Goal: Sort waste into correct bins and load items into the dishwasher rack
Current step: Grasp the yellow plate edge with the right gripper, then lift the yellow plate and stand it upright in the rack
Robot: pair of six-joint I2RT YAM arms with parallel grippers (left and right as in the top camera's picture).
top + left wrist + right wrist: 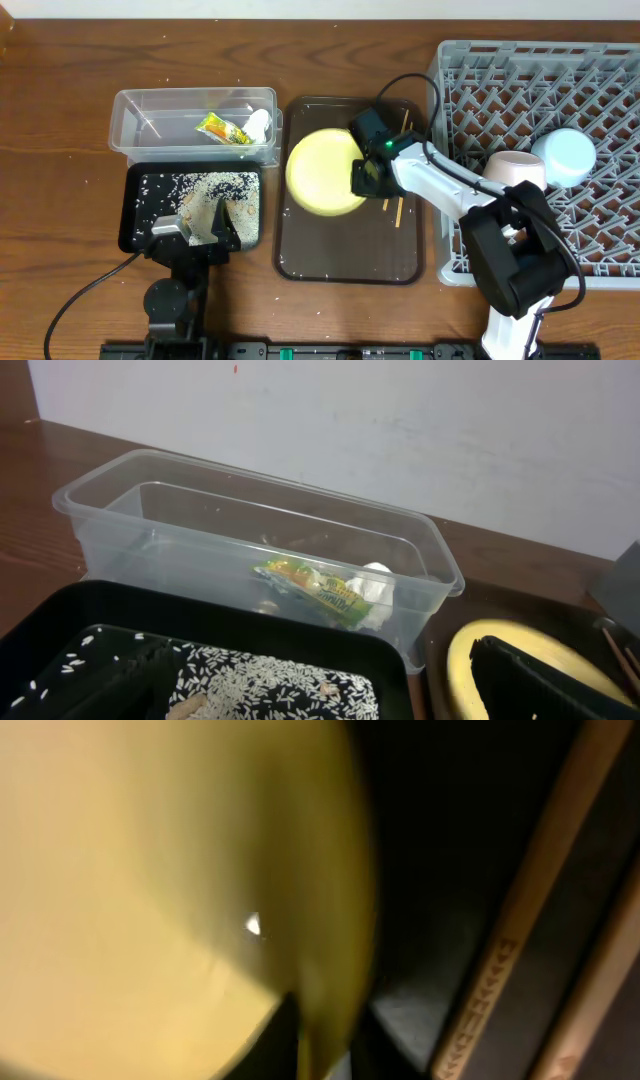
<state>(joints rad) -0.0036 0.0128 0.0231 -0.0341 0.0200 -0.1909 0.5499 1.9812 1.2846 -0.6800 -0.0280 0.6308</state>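
My right gripper (362, 176) is shut on the right rim of the round yellow plate (322, 172), over the dark-brown serving tray (350, 262). In the right wrist view the plate (150, 870) fills the left, with its rim between my jaws (325, 1040). Two wooden chopsticks (400, 205) lie on the tray beside the plate. My left gripper (197, 225) is open and empty over the black tray (137, 185), which holds rice grains (215, 185). The clear tub (125, 120) holds the green-and-orange wrapper (222, 129) and white scrap (259, 123). The grey rack (600, 270) holds the white-pinkish bowl (515, 170) and light-blue bowl (565, 155). The white cup is out of view.
The left wrist view shows the tub (250, 485), wrapper (305, 582), scrap (378, 582), black tray (250, 635) and plate (470, 655). A few grains lie on the brown tray's floor. A cable runs from the right arm over the rack's left wall.
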